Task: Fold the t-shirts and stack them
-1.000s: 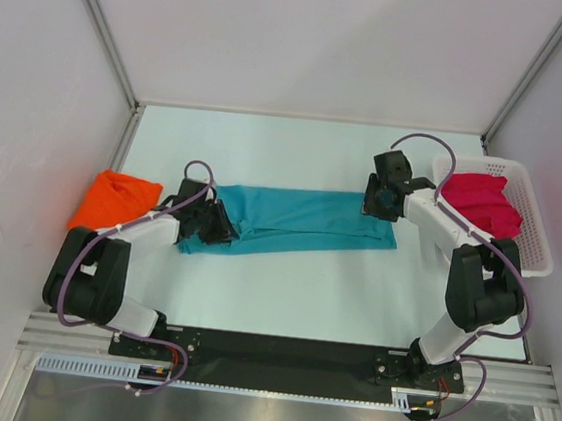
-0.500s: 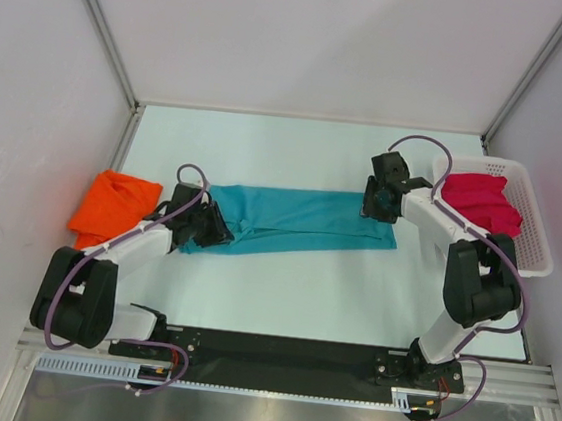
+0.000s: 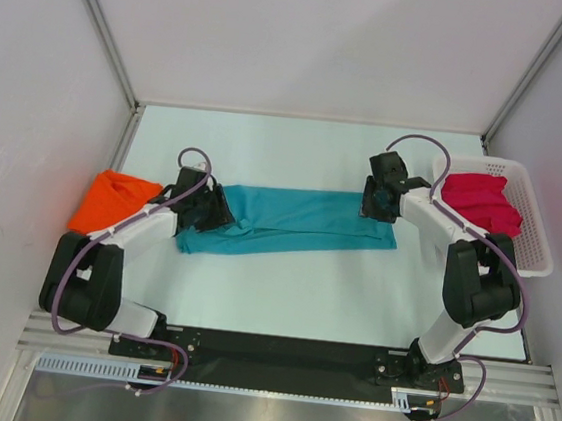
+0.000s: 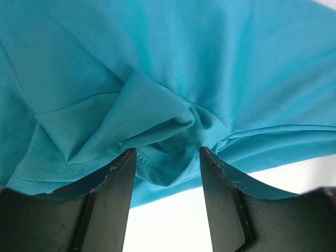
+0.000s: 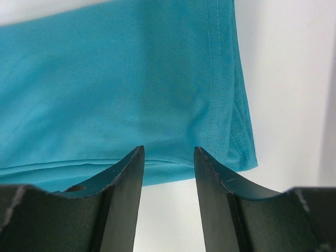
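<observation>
Since the teal shirt [image 3: 290, 222] lies as a long band across the middle of the table [image 3: 297, 152], with its long axis running left to right, each short end is met by one arm. The left end is nearest the left claw [image 4: 168, 152]. Its jaws stand apart with a loose bunch of cloth and hem gathered between them, and nothing is seen to be pinched. The right end is nearest the right claw [image 5: 168, 149]. Its jaws are likewise parted and straddle the band's edge close to its right corner, with no cloth clamped. The orange shirt [image 3: 111, 201] is laid folded just beyond the left end, and the pink shirt [image 3: 478, 201] is heaped in the basket [image 3: 535, 237] on the right. A fold across the band's length is judged to be the step in hand. One end would have to be gripped and carried along the axis toward the other, and the rumpled left end may need smoothing first.
</observation>
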`<state>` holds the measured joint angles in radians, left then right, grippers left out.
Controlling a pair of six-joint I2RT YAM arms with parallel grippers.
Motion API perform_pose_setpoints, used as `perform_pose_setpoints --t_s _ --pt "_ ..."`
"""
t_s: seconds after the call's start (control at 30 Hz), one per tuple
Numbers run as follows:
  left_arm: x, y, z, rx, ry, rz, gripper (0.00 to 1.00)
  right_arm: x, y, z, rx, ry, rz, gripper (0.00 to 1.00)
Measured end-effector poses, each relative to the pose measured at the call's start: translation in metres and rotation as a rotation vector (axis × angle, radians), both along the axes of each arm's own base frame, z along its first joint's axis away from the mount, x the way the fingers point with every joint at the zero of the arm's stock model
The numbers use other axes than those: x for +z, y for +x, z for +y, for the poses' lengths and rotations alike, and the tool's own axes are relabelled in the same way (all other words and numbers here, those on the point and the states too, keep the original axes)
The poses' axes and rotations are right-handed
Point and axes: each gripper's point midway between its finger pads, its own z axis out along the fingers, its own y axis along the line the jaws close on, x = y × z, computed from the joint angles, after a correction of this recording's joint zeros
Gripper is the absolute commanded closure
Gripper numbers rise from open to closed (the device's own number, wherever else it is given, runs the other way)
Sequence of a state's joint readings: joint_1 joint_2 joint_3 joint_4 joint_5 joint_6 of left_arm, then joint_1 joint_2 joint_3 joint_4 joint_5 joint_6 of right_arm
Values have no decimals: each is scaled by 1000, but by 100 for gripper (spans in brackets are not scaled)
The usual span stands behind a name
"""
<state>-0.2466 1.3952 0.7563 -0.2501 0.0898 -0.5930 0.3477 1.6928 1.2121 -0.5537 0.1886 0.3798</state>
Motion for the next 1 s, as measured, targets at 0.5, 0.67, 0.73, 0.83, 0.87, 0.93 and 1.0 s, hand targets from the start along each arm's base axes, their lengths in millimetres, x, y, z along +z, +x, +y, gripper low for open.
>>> perform_pose_setpoints --t_s 0.5,0.67,0.73,0.83,0.87,0.93,1.0 --pt "-16 -7 3 -3 23 41 100 -6 -1 -2 9 -19 15 52" --pt "-22 -20 7 -4 27 57 100 -9 -1 -2 10 -22 23 52" --pt "-20 -24 8 -3 26 51 100 -9 -1 -2 12 -23 23 52" --pt "-14 -28 9 -2 22 35 100 -9 -1 -4 10 -24 23 52" --pt "-12 -30 10 -1 20 27 100 -9 0 -4 11 -26 23 52" --pt "-8 -35 11 0 17 15 99 -9 0 -5 11 -26 22 52" --pt "-6 -44 13 3 13 8 94 -9 1 -8 9 -27 21 53"
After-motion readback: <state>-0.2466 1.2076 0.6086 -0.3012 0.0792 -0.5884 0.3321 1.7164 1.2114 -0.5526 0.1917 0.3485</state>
